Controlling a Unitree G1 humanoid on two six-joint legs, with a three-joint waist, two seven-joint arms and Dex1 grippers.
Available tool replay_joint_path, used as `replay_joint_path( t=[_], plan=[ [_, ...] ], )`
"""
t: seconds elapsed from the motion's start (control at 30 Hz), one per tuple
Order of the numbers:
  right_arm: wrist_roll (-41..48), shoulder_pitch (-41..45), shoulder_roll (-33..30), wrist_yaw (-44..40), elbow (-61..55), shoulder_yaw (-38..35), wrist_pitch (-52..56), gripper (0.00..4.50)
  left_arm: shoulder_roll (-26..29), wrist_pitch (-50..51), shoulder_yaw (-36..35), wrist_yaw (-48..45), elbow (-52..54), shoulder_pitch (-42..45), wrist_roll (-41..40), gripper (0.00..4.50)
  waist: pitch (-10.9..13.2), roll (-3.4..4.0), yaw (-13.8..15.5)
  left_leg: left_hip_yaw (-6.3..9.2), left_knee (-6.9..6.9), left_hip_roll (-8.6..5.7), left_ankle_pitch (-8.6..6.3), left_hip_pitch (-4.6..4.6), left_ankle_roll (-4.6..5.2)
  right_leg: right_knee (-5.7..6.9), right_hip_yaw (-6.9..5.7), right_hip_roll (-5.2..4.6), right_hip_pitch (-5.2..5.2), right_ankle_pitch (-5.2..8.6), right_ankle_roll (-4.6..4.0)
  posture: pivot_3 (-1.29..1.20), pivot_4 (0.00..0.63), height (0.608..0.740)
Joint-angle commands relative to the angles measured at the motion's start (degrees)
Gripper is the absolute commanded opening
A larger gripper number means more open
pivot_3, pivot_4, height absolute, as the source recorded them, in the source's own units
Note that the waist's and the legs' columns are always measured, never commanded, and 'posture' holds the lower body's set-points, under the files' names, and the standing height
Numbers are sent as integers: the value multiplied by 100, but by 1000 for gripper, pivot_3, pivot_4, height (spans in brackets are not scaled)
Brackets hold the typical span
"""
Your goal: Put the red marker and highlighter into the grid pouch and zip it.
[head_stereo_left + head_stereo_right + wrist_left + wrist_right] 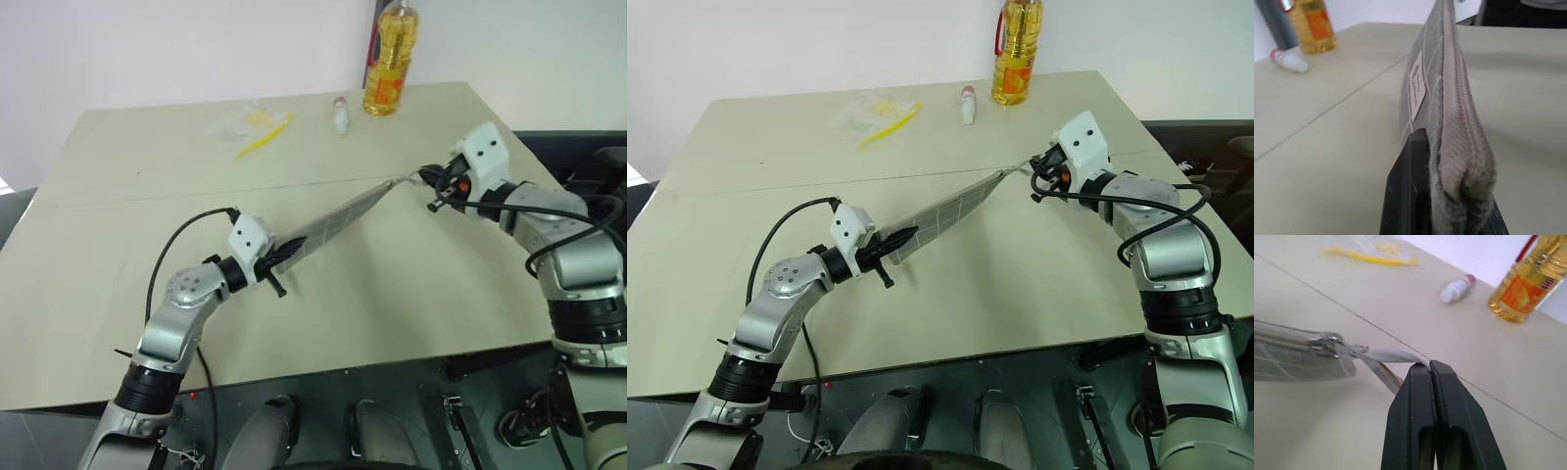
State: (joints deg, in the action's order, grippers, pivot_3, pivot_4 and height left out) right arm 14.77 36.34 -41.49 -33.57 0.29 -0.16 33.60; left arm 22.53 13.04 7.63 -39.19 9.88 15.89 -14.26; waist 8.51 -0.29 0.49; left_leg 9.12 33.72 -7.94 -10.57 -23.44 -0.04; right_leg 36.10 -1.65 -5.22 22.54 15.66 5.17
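I have the grid pouch stretched above the counter between both jaws: left jaws clamp its end, right jaws pinch the pull tab. Risk: thin tab slipping free under tension. Pouch is flat, ribbed grey fabric, white-gridded.

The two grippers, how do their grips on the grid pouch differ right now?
The left gripper clamps the grid pouch itself, at its near end, while the right gripper pinches only the grey zipper pull at the far end. The left one sits lower and nearer the robot; the right one is higher and farther out. Both are shut, and together they hold the pouch stretched above the table.
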Motion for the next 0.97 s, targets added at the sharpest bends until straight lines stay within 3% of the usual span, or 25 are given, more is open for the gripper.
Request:
replay_joint_path(
  t=[0.03, 0.1, 0.13, 0.23, 0.37, 0.63, 0.77, 0.97],
  plan=[
    [-377, 162, -484, 121, 455, -458, -294, 28, 315, -92, -383, -55, 8, -272, 12, 0, 0, 1, 1, 0, -2, 0, 0, 0, 0, 0, 0, 0, 1, 0, 0, 0, 150, 740],
    [-238, 43, -527, -99, 371, -388, -302, 28, 348, -103, -400, -51, 33, -294, -17, 0, 1, 1, 16, 1, -2, 0, 0, 0, 0, 0, 0, 0, 1, 0, 0, 0, 150, 740],
    [-122, -49, -521, -231, 282, -374, -258, 277, 376, -48, -403, -92, 94, -324, -88, 0, 1, 1, 22, 1, -2, 0, 0, 0, 0, 0, 0, 0, 1, 0, 0, 0, 150, 740],
    [229, -459, -587, -800, -167, -339, -233, 1363, 512, 63, -380, -238, 343, -464, -232, 968, 1, 1, 47, 4, 0, -1, -1, -1, 2, -3, 0, -1, -3, 4, -7, 0, 150, 740],
    [459, -1105, -831, -1473, -644, -362, -240, 3376, 787, 286, -420, -361, 738, -788, -285, 2985, 1, 1, 26, 2, 0, -1, -4, -2, 6, -4, 0, -2, -3, 9, -14, 0, 150, 740],
    [936, -2018, -1235, -2361, -920, -726, -40, 3376, 1249, 592, -1289, -442, 1298, -1997, -753, 2985, 8, 15, 25, -5, -2, 9, -8, 0, 5, -2, 3, -2, 2, 13, -20, 0, 150, 740],
    [834, -1962, -1037, -2211, -484, -839, -278, 3376, 1204, 480, -1966, -98, 1008, -2409, -708, 2985, 9, 13, 24, -28, 1, 23, -16, 0, -6, -4, 2, -7, 1, 25, -4, 0, 150, 740],
    [811, -1862, -784, -2157, -246, -824, -429, 3376, 1108, 385, -2321, 69, 857, -2595, -734, 2985, 9, 14, 26, -113, 1, 58, -23, 0, 5, -8, 2, -27, 6, 22, -11, 0, 150, 740]
  ],
)
